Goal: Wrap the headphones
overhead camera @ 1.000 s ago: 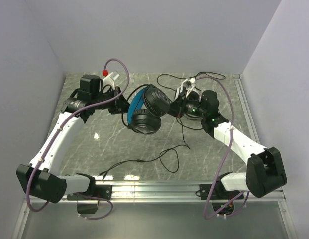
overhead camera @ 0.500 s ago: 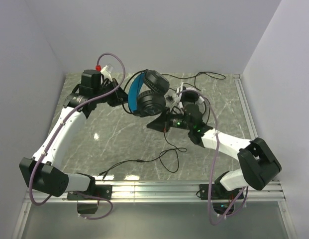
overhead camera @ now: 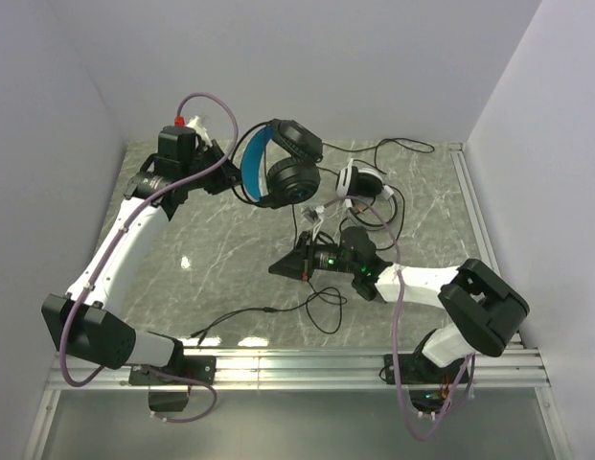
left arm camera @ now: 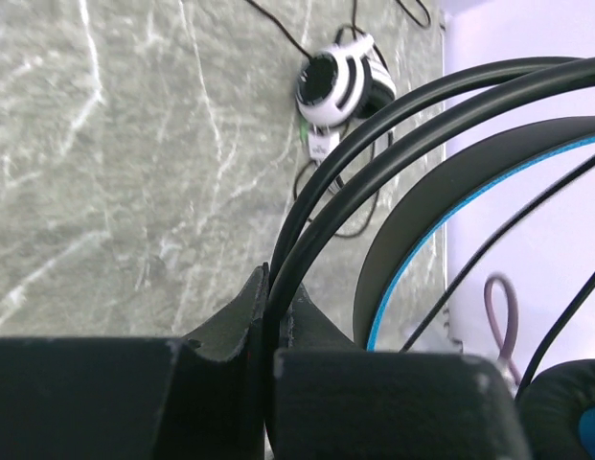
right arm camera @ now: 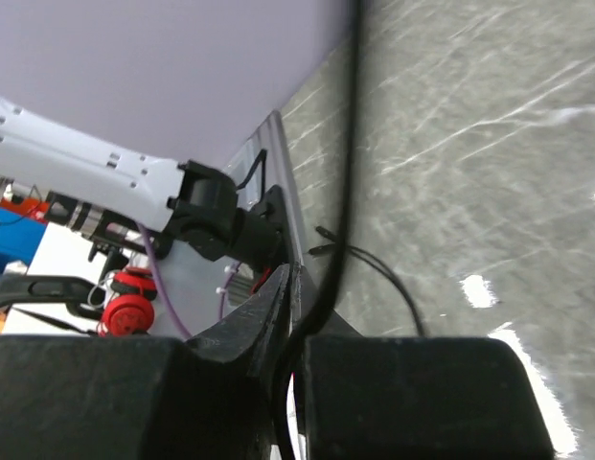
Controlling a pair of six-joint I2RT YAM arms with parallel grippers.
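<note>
As left jaws clamping the headset [overhead camera: 295, 179] rose, right jaws pinching cable [right arm camera: 347, 144] swung nearer the bench's [overhead camera: 220, 259] front edge, likely pulling slack.

The black headset [overhead camera: 283, 168] is up in the air, the white headset [overhead camera: 359, 180] lies on the table [overhead camera: 201, 259].
The left gripper [overhead camera: 228, 180] holds the headband's black outer bows. The right gripper [overhead camera: 278, 267] sits low, with the white headset beyond it and the loose cable [overhead camera: 268, 310] just nearer.

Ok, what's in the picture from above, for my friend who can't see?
The left gripper holds black-and-blue headphones above a marble table, while the right gripper pinches a thin black cable. White headphones lie farther back.
</note>
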